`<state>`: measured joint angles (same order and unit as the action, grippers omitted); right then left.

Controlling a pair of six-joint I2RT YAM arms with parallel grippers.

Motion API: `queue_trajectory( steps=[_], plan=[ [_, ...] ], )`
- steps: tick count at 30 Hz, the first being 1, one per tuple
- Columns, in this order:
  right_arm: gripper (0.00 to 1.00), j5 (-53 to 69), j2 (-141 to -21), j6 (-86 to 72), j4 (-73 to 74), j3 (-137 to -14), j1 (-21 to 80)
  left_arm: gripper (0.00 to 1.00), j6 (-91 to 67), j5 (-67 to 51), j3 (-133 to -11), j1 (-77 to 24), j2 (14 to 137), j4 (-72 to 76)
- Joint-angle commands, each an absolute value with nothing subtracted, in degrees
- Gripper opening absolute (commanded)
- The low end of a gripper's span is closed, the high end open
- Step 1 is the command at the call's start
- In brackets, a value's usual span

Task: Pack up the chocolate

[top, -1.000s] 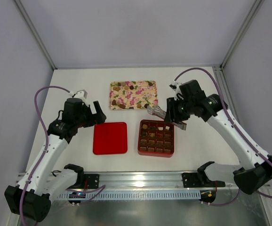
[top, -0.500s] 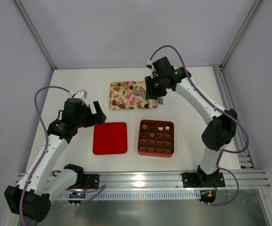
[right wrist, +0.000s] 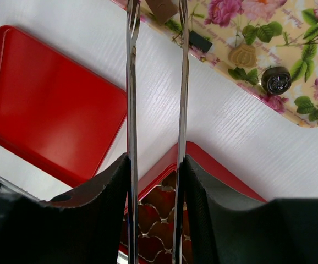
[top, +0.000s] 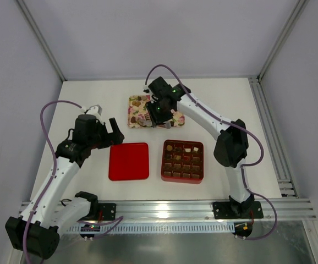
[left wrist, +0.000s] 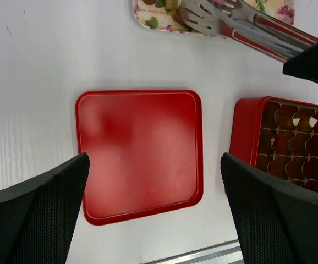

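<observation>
Chocolate pieces lie on the floral tray (top: 175, 121). In the right wrist view I see a tan one (right wrist: 242, 55), a dark round one (right wrist: 276, 80) and a small dark square (right wrist: 200, 41). My right gripper (top: 158, 111) is shut on metal tongs (right wrist: 131, 82) and holds them over the tray's middle. A brown piece (right wrist: 162, 6) sits between the tong tips at the frame's top edge; whether it is pinched I cannot tell. The red box (top: 182, 161) holds several chocolates in its brown grid. My left gripper (left wrist: 156, 220) is open and empty above the red lid (left wrist: 140, 148).
The red lid (top: 129, 161) lies flat left of the box, with a narrow strip of white table between them. The tongs (left wrist: 241, 25) and the box (left wrist: 283, 143) show in the left wrist view. A metal rail runs along the near table edge.
My right arm has swung from over the box's top edge back and left across the floral tray, carrying the tongs. The left arm has not moved.
</observation>
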<state>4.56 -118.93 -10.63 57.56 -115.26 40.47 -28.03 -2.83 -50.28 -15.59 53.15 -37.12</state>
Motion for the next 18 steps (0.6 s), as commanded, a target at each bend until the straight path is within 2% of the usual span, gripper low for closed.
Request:
queue_trajectory(
  steps=[1,18],
  plan=[
    [0.45,2.1,-119.4,-9.2,59.1,-120.0,40.8,1.00,-27.8,-2.9,-51.7,-15.3,53.0,-36.6],
    [0.45,1.5,-121.8,-8.3,60.2,-121.4,42.5,1.00,-27.8,-2.9,-51.7,-15.3,53.3,-36.6]
  ],
)
